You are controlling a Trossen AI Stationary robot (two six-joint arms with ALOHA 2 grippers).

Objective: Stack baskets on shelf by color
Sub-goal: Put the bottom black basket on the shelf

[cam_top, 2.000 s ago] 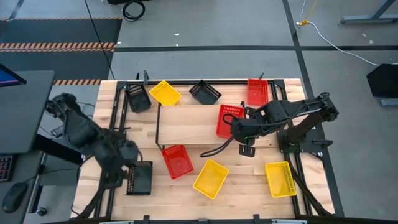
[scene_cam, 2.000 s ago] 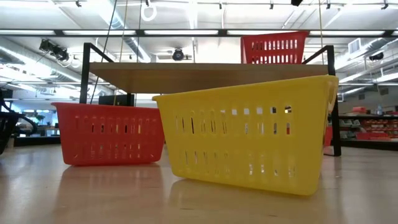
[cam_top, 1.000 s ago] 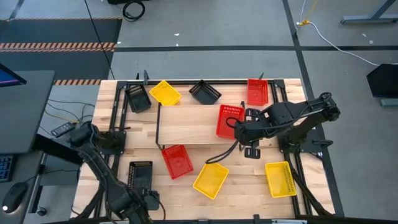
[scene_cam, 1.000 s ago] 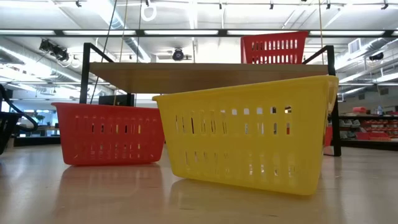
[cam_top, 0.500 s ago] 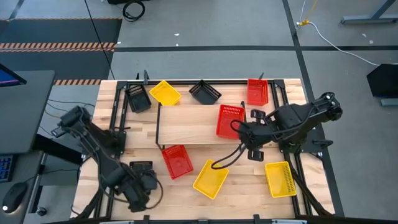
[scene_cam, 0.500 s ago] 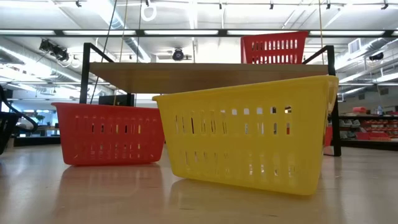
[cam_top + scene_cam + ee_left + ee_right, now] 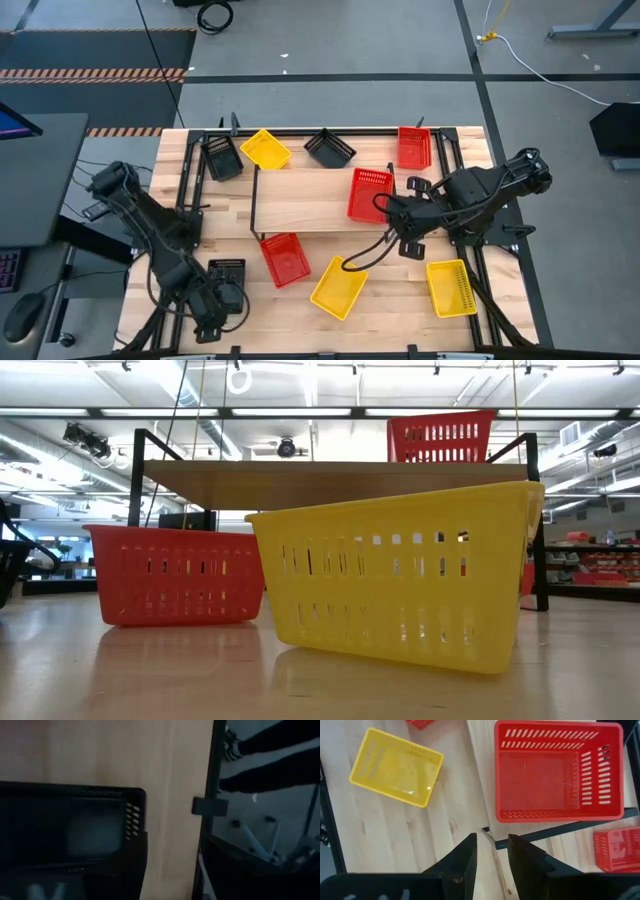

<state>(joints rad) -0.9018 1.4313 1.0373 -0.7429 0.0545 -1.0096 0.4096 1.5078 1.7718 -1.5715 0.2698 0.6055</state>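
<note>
The shelf [image 7: 305, 205] stands mid-table [image 7: 390, 300], long axis left to right. 1 red basket [image 7: 368, 193] sits on its right end, long axis running front to back, open side up. The right claw [image 7: 408, 243] hovers just off the shelf's front right corner, fingers [image 7: 462, 857] slightly apart and holding nothing; that basket lies just beyond it. A yellow basket [image 7: 339, 287] lies tilted on the table near that claw, another [image 7: 450, 287] to its right. The left claw [image 7: 215, 305] hangs over the black basket [image 7: 226, 282] at the front left, right at the basket's front end; it is about half open. A second red basket [image 7: 284, 258] sits below the shelf's front edge.
</note>
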